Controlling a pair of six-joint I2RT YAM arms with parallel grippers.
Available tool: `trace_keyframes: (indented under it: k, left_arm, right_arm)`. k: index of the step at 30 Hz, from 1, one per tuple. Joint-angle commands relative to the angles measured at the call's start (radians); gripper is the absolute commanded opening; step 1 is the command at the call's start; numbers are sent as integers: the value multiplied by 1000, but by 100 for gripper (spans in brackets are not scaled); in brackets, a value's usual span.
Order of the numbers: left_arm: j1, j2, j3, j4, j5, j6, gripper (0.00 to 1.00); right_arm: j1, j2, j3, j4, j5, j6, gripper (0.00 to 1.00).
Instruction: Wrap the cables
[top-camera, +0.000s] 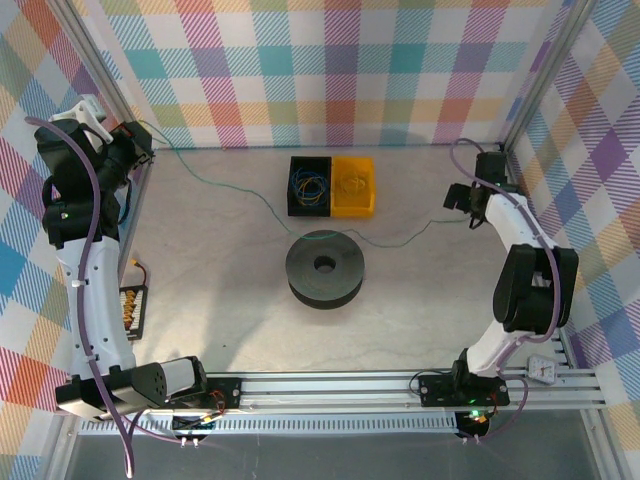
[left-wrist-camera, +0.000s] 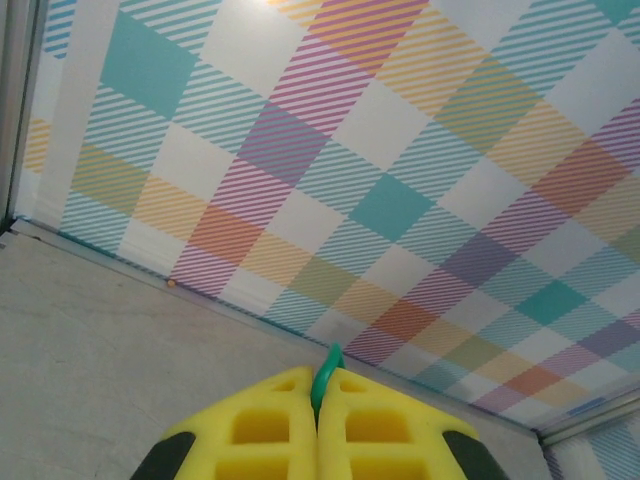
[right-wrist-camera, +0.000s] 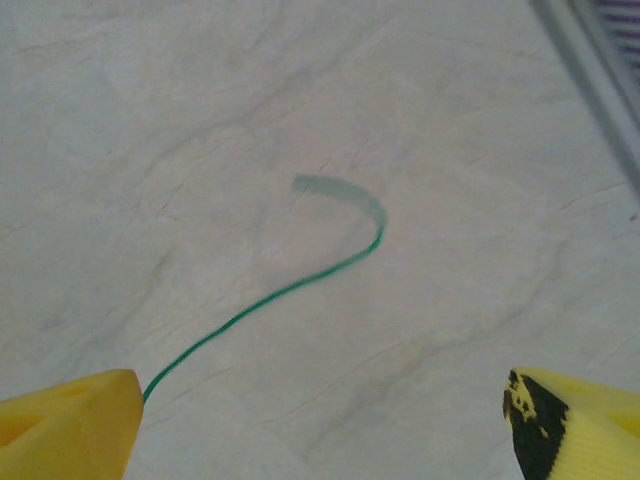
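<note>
Left gripper: the yellow ribbed fingers are pressed fully together. They pinch a thin green cable, and a short stub of it stands up above the tips. The overhead view places this gripper at the far left corner of the pale, stone-patterned table, close to the plaid wall. From there the green cable slants across the table to the round black spool at centre. It follows the spool's far rim, then carries on to the right and ends near the right gripper. Right gripper: the jaws stand wide apart and nothing lies between them. One yellow fingertip sits at the lower left of the wrist view and the other at the lower right, with bare table in the gap. The free end of the green cable lies on the table ahead of this gripper, curled into a hook. Its run passes just beside the left-hand fingertip; whether it touches that fingertip cannot be determined. No grip on it is evident. Further cables, loose coils of blue, yellow and green wire, lie in a black rectangular bin beyond the spool. A yellow bin stands touching that bin's right side; it holds a loose coil of yellow wire.
</note>
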Motion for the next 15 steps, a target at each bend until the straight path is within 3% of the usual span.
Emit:
trace_keyframes:
  k: [1, 15]
  left_arm:
    - [-3, 4, 16, 6, 44, 25, 0]
    - [-4, 2, -4, 18, 69, 44, 0]
  right_arm:
    - [-8, 59, 79, -110, 92, -91, 93]
    - [-12, 331, 377, -274, 131, -247, 87]
